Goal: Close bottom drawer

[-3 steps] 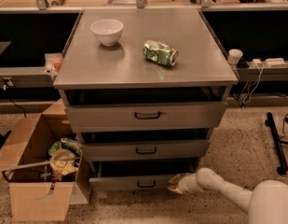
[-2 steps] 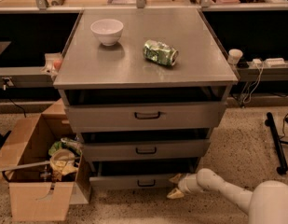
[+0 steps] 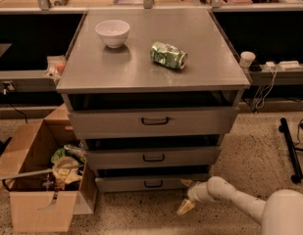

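Observation:
The bottom drawer (image 3: 126,183) is the lowest, slimmest grey front of the cabinet, with a small dark pull handle (image 3: 153,183). It stands out a little from the cabinet, with a thin dark gap above it. My gripper (image 3: 186,195) is low by the floor, in front of the drawer's right end. It is open and holds nothing. The upper finger (image 3: 186,182) lies against or very near the drawer front, and the lower finger (image 3: 185,207) points down towards the floor.
The middle drawer (image 3: 153,157) and top drawer (image 3: 153,122) also stand slightly out. A white bowl (image 3: 113,32) and a crushed green can (image 3: 168,55) lie on the cabinet top. An open cardboard box (image 3: 40,185) of rubbish stands at the left. A black stand leg (image 3: 290,150) lies at the right.
The bottom drawer front has slid inwards towards the cabinet, and the dark gap above it has narrowed. My gripper has stayed at its right end, shifting only slightly.

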Tool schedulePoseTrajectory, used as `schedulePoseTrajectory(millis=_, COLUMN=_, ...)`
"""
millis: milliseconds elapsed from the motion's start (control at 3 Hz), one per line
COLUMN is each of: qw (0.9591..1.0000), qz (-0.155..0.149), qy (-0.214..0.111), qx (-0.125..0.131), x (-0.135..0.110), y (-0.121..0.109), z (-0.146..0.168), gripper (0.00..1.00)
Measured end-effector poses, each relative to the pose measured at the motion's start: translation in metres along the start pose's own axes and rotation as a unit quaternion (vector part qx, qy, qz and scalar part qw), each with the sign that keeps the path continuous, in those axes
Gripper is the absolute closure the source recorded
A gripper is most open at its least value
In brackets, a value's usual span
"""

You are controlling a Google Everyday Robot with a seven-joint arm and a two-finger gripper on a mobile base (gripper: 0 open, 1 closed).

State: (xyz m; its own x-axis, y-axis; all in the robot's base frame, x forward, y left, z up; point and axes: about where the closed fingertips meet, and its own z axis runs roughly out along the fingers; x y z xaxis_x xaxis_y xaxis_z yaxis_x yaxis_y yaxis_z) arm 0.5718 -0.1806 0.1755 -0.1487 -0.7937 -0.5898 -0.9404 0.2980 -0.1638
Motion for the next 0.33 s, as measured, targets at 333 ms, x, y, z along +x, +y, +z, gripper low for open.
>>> schedulePoseTrajectory(millis=333, qw=1.0, qz=0.0, qy=0.0, qx=0.0, x=0.0, y=0.0, z=0.0, gripper=0.0)
